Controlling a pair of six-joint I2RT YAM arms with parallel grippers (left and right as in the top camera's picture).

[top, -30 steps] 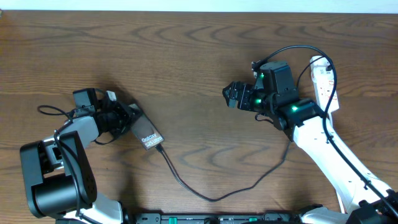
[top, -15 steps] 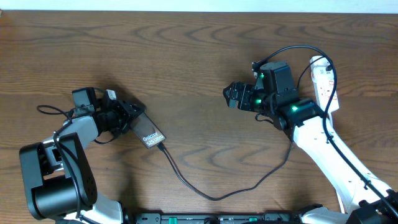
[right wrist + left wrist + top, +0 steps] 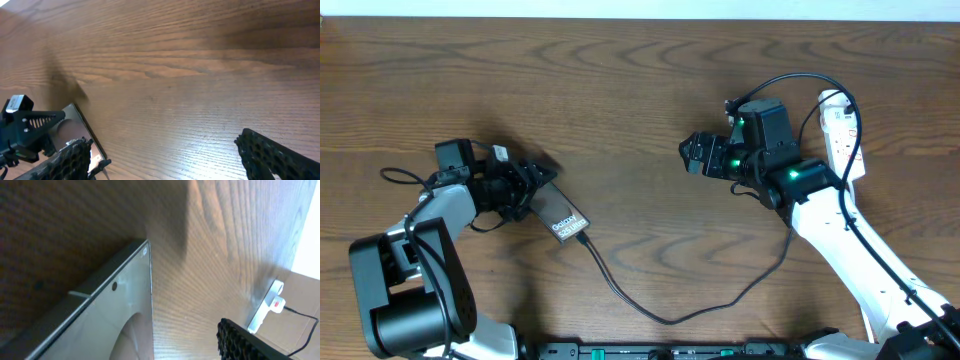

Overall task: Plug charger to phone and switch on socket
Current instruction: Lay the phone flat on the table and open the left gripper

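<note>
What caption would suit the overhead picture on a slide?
Left fingers meet the phone, its charger trailing across the table; right fingers hang open, away from the white socket.

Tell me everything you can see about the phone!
The phone is a flat, bronze-brown rectangle with white lettering near one end, set at a slant on the wooden table. Up close it looks smooth and shiny. The charger cable's black tip meets its lettered end. The left gripper sits over the other end; whether its jaws pinch the phone is unclear.
</note>
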